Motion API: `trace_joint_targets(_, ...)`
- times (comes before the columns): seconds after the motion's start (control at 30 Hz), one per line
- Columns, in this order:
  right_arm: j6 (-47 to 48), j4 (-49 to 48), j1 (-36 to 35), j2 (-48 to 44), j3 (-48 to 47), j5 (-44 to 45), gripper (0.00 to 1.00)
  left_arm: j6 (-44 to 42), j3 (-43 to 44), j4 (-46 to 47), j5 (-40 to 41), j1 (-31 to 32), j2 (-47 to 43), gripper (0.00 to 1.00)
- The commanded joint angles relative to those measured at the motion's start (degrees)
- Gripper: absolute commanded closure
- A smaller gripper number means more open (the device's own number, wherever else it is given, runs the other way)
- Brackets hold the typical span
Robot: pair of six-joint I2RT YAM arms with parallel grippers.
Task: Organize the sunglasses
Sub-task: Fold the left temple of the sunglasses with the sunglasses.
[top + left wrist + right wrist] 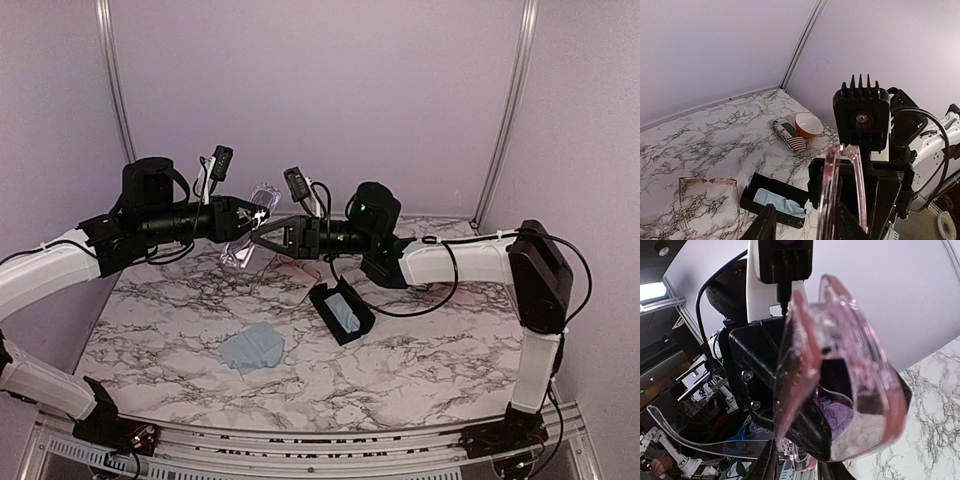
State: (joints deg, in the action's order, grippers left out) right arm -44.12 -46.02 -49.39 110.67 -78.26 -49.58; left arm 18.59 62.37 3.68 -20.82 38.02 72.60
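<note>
1. Top view: above the marble-veined table, the left gripper and right gripper meet tip to tip. The lilac pair, made of clear glossy plastic, hangs in the air between them. The wire pair, thin-rimmed with pinkish lenses, lies flat on the table just behind the open black oblong case. A crumpled grey cloth lies nearer the arm bases.
2. Left wrist: the left gripper's jaws stand spread. A rounded translucent bar of the lilac pair rises upright between them, nearer one finger. On the table lie the wire pair and the case, which holds a rumpled blue cloth. A tubular striped case sits just beside a round orange bowl near the wall.
3. Right wrist: the lilac pair fills the view, thick, curved and pink-tinged at its edges. The right gripper's jaws pinch its lower edge. One clear temple arm sweeps out to the side.
</note>
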Motion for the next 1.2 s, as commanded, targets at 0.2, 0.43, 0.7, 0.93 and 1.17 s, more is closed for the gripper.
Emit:
trace_joint_targets(0.2,2.3,2.4,0.8,-2.7,-1.7,0.1,0.73,-3.4,2.4,-6.5,5.4,-0.2,-1.3,0.6)
trace_joint_targets(0.43,3.3,3.4,4.2,-4.9,0.4,0.3,0.71,-2.9,2.7,-6.8,3.8,-0.3,-1.3,0.79)
trace_joint_targets(0.7,10.4,12.7,6.8,-9.8,3.7,2.4,0.48,-2.0,2.8,-6.1,0.8,-0.3,-0.5,0.91)
trace_joint_targets(0.93,25.9,34.3,7.3,-12.4,2.2,5.9,0.43,-1.4,3.4,-6.1,-2.9,-0.3,1.2,0.92)
trace_joint_targets(1.17,28.1,37.7,7.4,-11.6,0.6,0.8,0.38,-1.2,3.5,-6.1,-3.8,-0.3,1.8,0.93)
